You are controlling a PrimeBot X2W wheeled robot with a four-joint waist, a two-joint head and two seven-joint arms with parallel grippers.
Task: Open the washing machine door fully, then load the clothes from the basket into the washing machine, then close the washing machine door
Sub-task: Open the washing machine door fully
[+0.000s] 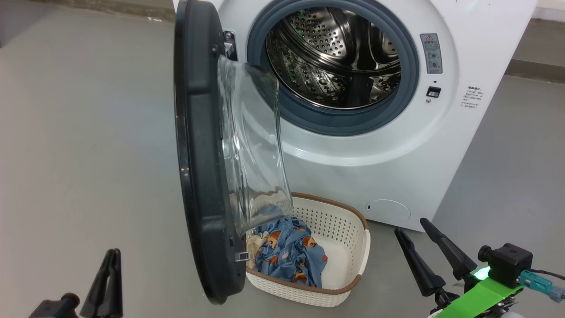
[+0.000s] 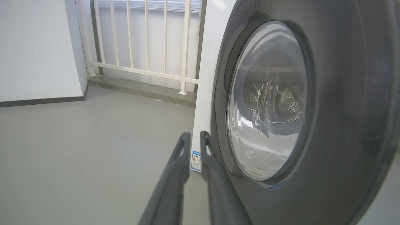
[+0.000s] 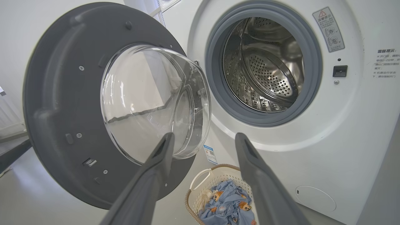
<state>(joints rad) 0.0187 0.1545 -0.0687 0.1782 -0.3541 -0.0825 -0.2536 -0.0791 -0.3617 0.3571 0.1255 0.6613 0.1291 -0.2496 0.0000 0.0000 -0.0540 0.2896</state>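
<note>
From the head camera I see the washing machine (image 1: 397, 154) straight ahead with the washing machine door (image 1: 198, 132) swung out on its left-side hinge, so that I look almost along its black edge and the clear glass bowl bulges toward the right. The steel drum (image 1: 331, 57) behind the grey gasket (image 1: 335, 123) looks empty. The basket (image 1: 340, 221) sits on the floor (image 1: 88, 132) just in front of the machine, below the opening, and the door's lower part hangs in front of its left end. The clothes (image 1: 291, 256) lie heaped in the left half of the basket: blue bear-print fabric with a cream-white piece (image 1: 254, 245) tucked at its left edge. My left hand (image 1: 113, 252) is low at the left, on the outer side of the door with bare floor between them. Its fingers stand only a narrow slit apart and have hold of nothing. The left wrist camera looks along that hand (image 2: 195, 135) at the door's glossy outer face (image 2: 343, 93), the machine's white side (image 2: 209, 62) with a blue sticker (image 2: 196, 161) at its bottom, and a white railing (image 2: 147, 47) behind. My right hand (image 1: 410, 225) is low at the right, spread wide and empty. Between its fingers the right wrist camera (image 3: 204, 136) shows the basket (image 3: 190, 193) and the clothes (image 3: 228, 203) below, the door's inner side (image 3: 62, 78) to the left and the open drum (image 3: 265, 68) above.
</note>
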